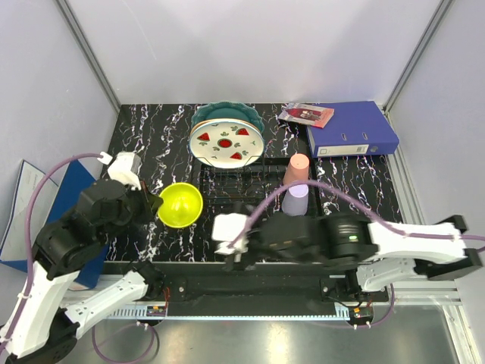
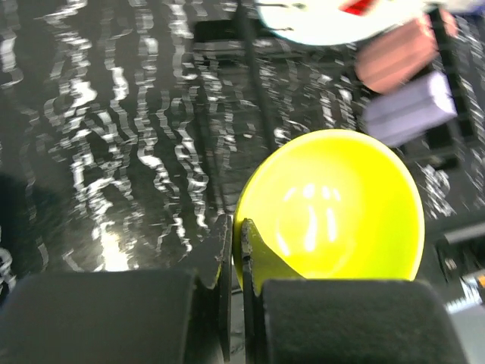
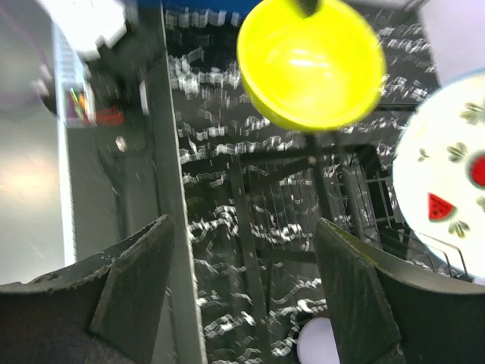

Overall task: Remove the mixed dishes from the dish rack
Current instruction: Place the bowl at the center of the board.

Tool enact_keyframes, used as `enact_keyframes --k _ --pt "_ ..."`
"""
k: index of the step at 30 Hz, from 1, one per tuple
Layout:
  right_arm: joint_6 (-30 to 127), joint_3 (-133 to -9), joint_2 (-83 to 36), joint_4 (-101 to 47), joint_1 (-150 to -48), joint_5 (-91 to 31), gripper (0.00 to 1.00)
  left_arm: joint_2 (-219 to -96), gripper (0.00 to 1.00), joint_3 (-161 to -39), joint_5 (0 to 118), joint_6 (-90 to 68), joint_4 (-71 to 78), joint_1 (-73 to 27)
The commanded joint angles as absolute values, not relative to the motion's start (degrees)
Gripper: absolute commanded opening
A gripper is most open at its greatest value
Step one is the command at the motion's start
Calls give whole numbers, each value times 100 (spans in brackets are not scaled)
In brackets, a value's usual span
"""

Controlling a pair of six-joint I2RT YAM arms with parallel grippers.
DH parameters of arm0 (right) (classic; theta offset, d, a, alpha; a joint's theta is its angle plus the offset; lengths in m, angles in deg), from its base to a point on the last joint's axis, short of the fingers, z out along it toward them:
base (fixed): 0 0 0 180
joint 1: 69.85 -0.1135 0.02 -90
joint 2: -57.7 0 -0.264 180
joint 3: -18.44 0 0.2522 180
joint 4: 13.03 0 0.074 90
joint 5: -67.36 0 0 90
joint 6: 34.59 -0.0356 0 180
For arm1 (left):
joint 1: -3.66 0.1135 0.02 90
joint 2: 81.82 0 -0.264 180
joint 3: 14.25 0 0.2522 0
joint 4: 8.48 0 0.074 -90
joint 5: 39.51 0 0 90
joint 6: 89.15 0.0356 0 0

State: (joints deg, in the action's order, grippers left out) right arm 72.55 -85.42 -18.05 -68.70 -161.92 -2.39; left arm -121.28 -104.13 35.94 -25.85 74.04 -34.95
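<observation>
My left gripper [image 1: 155, 203] is shut on the rim of the small yellow bowl [image 1: 180, 205] and holds it left of the dish rack [image 1: 242, 182]. In the left wrist view the jaws [image 2: 235, 235] pinch the bowl's rim [image 2: 341, 205]. The white plate with red-green marks [image 1: 227, 144] leans in the rack in front of the teal scalloped plate [image 1: 227, 114]. The pink cup [image 1: 297, 171] and lavender cup [image 1: 295, 201] stand at the rack's right. My right gripper [image 1: 229, 244] is open and empty at the rack's near side [image 3: 303, 197]. An orange-edged plate shows between the white and teal plates.
A blue binder [image 1: 352, 129] and a small red-patterned booklet [image 1: 305, 114] lie at the back right of the marble table. The table's front edge [image 3: 170, 189] runs close beside my right gripper. Blue sheets [image 1: 23, 205] lie off the left side.
</observation>
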Motion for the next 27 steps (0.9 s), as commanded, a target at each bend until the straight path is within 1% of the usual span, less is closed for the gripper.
enact_keyframes --k 1,2,6,12,14,15,21,24,27 --pt "6587 -7910 -780 -5731 -16187 -295 81 -12496 0 -10720 2485 -3157 7480 -3475" --pt "6482 -7786 -456 -5607 -16187 -312 82 -12549 0 -10746 2352 -3219 7533 -3475" --pt "6297 -7276 188 -5140 -16187 -339 83 -13058 0 -11018 1641 -3404 7621 -3449" --pt "6261 -6687 759 -4692 -16187 -383 84 -13866 0 -11728 1603 -3299 7411 -2984" --pt "6296 -6502 952 -4516 -16187 -374 85 -14061 0 -11958 1831 -3071 7262 -2432" --pt "6305 -6441 1023 -4463 -16179 -374 85 -14183 0 -12142 2119 -3001 7200 -1942" --pt "6402 -6019 1498 -4094 -16179 -181 86 -15133 0 -12293 2736 -2964 6620 -341" --pt "6402 -5904 1621 -4094 -16179 21 87 -15756 0 -12127 3017 -3245 6190 231" --pt "6358 -5807 1718 -4085 -16170 284 87 -16547 0 -12231 3246 -3588 5794 366"
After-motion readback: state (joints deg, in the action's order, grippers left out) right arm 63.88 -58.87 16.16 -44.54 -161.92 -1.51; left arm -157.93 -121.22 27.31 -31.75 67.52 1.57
